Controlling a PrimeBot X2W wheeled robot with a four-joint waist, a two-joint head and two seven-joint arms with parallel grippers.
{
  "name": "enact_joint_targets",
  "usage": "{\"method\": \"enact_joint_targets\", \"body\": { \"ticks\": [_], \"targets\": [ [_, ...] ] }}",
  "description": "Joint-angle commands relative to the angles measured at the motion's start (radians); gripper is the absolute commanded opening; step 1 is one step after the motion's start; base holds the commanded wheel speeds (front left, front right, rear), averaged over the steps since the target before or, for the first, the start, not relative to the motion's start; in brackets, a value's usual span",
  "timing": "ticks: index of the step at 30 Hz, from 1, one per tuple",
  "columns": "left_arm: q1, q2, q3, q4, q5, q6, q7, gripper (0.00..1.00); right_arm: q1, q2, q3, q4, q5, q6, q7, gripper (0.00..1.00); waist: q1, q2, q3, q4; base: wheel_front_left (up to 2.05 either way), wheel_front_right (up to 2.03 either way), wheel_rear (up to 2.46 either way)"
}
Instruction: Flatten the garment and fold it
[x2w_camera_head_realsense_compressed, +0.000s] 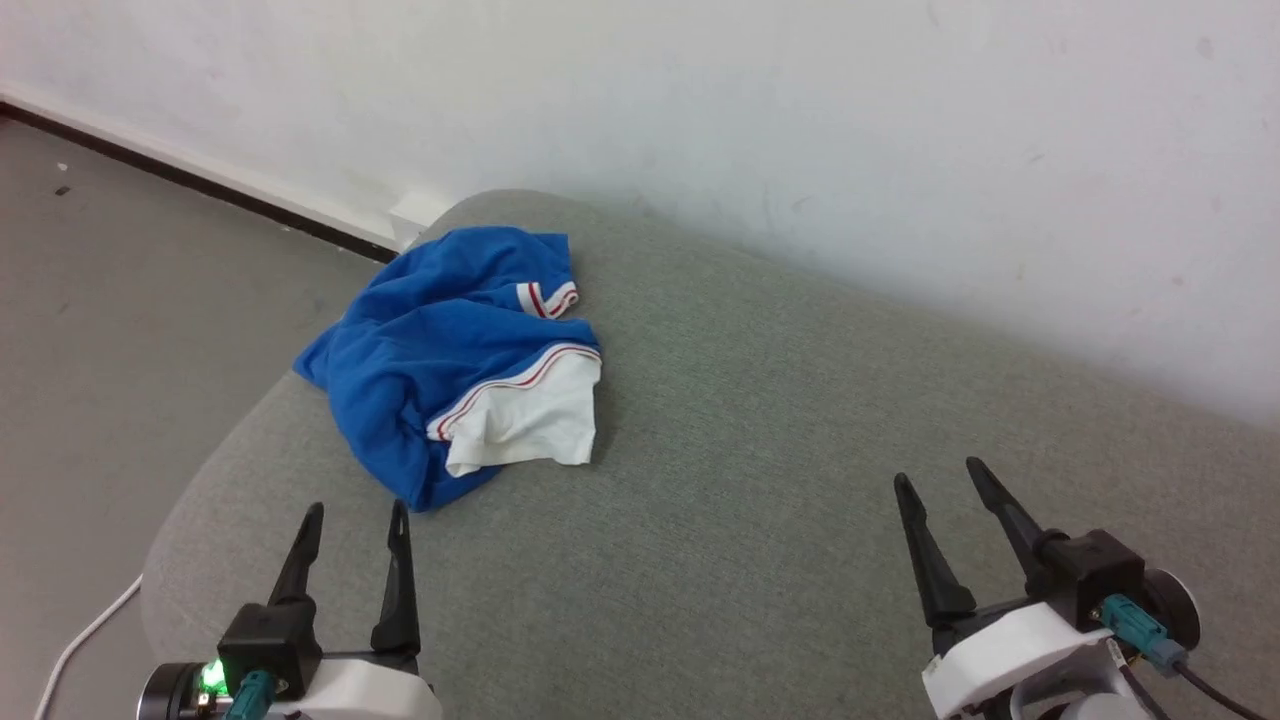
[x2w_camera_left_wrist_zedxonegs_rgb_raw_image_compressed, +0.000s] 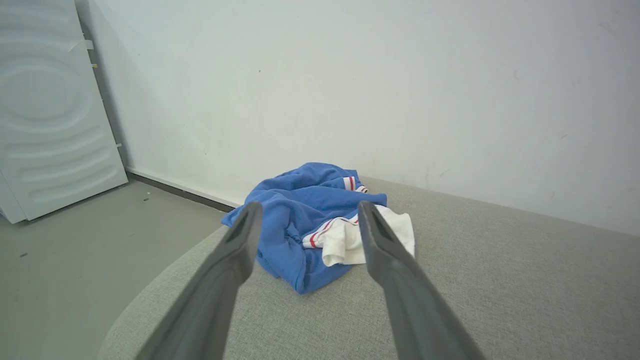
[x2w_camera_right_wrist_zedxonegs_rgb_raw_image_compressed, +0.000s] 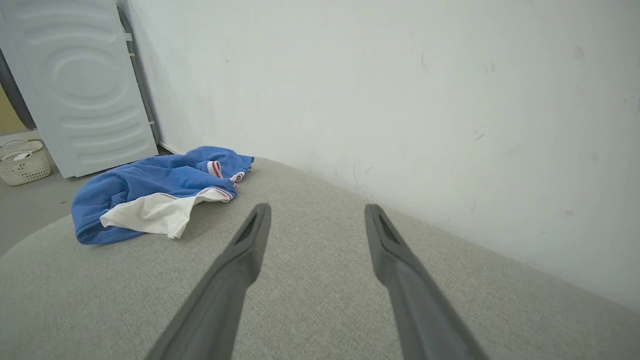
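Garment place: the royal-blue soft jersey shirt (x2w_camera_head_realsense_compressed: 430, 350) with a white sleeve (x2w_camera_head_realsense_compressed: 530, 415) and red-and-white striped trim (x2w_camera_head_realsense_compressed: 545, 298) lies crumpled at the far left corner of the grey fabric-covered bench (x2w_camera_head_realsense_compressed: 750, 450), reaching its rim.
Handling: probably light, limp and not fragile. It should drape when lifted, and its layers may come up together.
Where to hold: the loose edge of the white sleeve, or the blue hem on the near side.
Left gripper (x2w_camera_head_realsense_compressed: 357, 507): fingers apart, empty, near the shirt.
Right gripper (x2w_camera_head_realsense_compressed: 936, 471): fingers apart, empty, well apart from the shirt.
Head view: both grippers together, and a white cable (x2w_camera_head_realsense_compressed: 85, 640) on the floor.
Left wrist view: a white ribbed panel (x2w_camera_left_wrist_zedxonegs_rgb_raw_image_compressed: 50, 110) by the wall.
Right wrist view: a pale woven basket (x2w_camera_right_wrist_zedxonegs_rgb_raw_image_compressed: 22, 162) beside that panel.
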Motion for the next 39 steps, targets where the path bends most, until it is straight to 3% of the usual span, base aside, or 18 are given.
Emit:
{"method": "enact_joint_targets", "body": {
  "ticks": [1, 29, 39],
  "targets": [
    [0.011, 0.002, 0.005, 0.0, -0.003, 0.003, -0.008, 1.0, -0.016, 0.003, 0.004, 0.005, 0.009, -0.001, -0.011, 1.0, 0.0, 0.0, -0.004, 0.013, 0.0, 0.0, 0.0],
    [0.037, -0.002, 0.002, 0.012, -0.014, 0.001, -0.066, 1.0, -0.029, 0.004, 0.023, 0.057, 0.023, -0.001, -0.069, 1.0, 0.0, 0.0, -0.007, 0.15, 0.0, 0.0, 0.0],
    [0.033, -0.004, -0.007, 0.012, -0.018, 0.001, -0.067, 1.0, -0.026, 0.004, 0.018, 0.048, 0.013, -0.001, -0.071, 1.0, 0.0, 0.0, 0.011, 0.146, 0.0, 0.0, 0.0]
  ]
}}
